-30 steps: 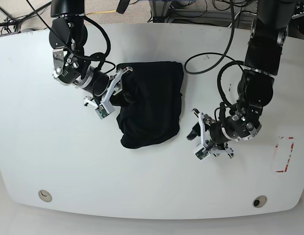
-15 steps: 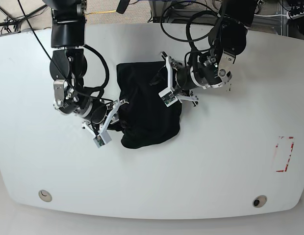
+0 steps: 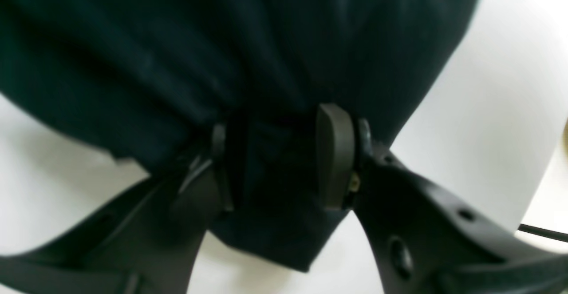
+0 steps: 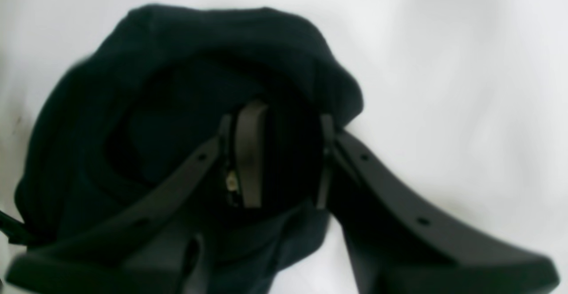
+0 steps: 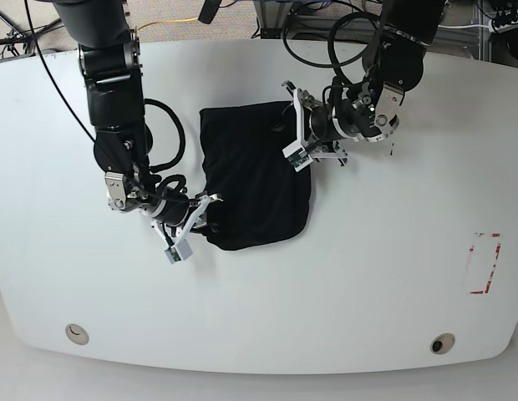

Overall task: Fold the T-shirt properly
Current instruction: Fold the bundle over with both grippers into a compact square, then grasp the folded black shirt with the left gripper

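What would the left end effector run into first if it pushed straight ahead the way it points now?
The T-shirt: the left end effector is part open and empty above the black cloth, and the shirt's bulk lies directly ahead. Beyond it, probably bare table, though depth is unclear.

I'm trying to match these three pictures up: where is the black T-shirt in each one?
Base: T-shirt centre, on the white table.
Left wrist: fills the top, below the part-open left gripper.
Right wrist: left-centre, pinched by the right gripper.
Shared landmark: the table.
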`<move>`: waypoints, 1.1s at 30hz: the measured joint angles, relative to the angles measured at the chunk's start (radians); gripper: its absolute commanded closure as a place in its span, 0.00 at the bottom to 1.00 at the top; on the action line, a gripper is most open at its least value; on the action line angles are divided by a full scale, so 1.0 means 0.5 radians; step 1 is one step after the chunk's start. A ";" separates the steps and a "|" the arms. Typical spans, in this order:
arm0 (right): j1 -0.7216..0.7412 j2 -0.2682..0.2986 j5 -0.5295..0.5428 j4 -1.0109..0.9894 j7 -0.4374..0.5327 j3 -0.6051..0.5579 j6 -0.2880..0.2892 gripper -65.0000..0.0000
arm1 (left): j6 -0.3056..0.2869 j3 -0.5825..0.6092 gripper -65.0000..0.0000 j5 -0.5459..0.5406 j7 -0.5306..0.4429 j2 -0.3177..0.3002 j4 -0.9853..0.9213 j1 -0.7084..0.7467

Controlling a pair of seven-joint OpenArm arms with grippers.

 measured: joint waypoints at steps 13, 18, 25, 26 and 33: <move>0.014 0.198 0.011 0.525 -0.354 0.104 -0.010 0.77 | -0.006 -0.073 0.63 0.005 0.047 -0.072 0.219 -0.042; -0.236 0.120 0.009 1.015 -0.710 0.564 -0.009 0.77 | -0.002 -0.101 0.63 0.022 0.037 -0.011 0.316 -0.123; -0.633 -0.021 0.021 1.330 -0.873 0.667 -0.007 0.77 | -0.016 -0.272 0.63 0.095 0.012 0.215 0.021 -0.371; -0.711 -0.063 0.025 1.377 -0.874 0.670 -0.004 0.77 | -0.006 -0.319 0.63 0.116 0.009 0.235 -0.042 -0.404; -0.972 -0.264 -0.001 1.559 -0.887 0.669 0.002 0.77 | 0.002 -0.460 0.63 0.179 0.040 0.351 -0.321 -0.562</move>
